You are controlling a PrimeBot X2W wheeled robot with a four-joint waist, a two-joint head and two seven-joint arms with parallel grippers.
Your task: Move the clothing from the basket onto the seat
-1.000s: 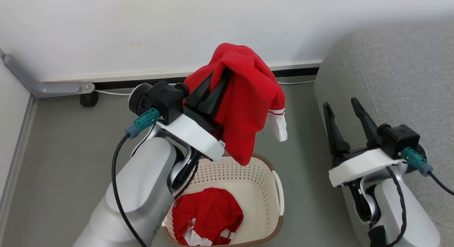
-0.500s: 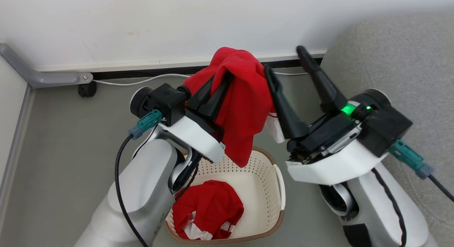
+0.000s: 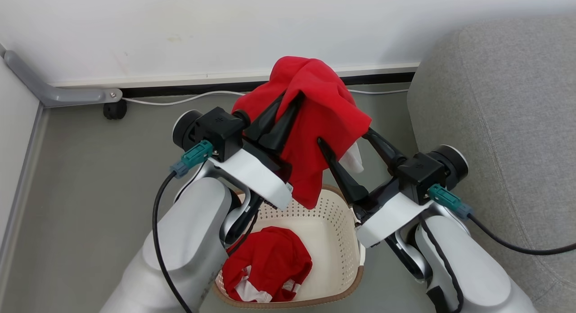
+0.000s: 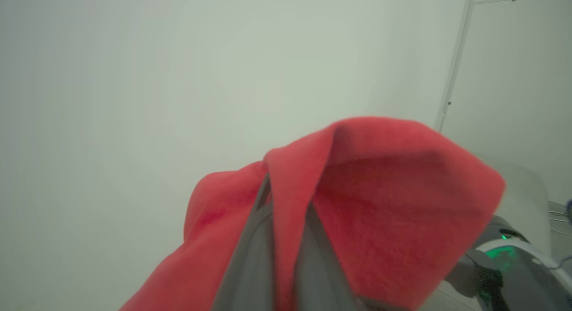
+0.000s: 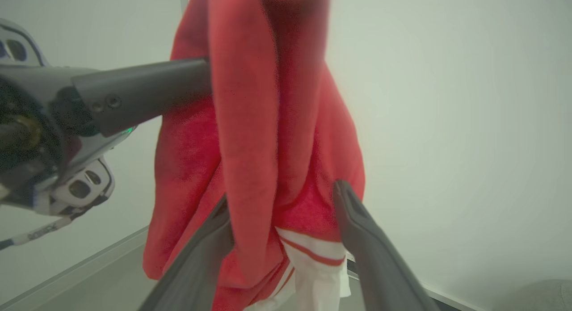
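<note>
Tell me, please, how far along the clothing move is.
Done: nothing lies yet on the visible grey upholstered seat. In hand: the left gripper is shut on one bright red garment above the cream perforated plastic basket, the open right gripper straddling it. Remaining: another red-and-white garment in the basket.

A: Any legible text this frame?
B: None we can read. We log faint lettering (image 3: 204, 291) on the left forearm (image 3: 180, 259) and dark print (image 5: 42, 231) on a white strip (image 5: 27, 237); both are blurred.
</note>
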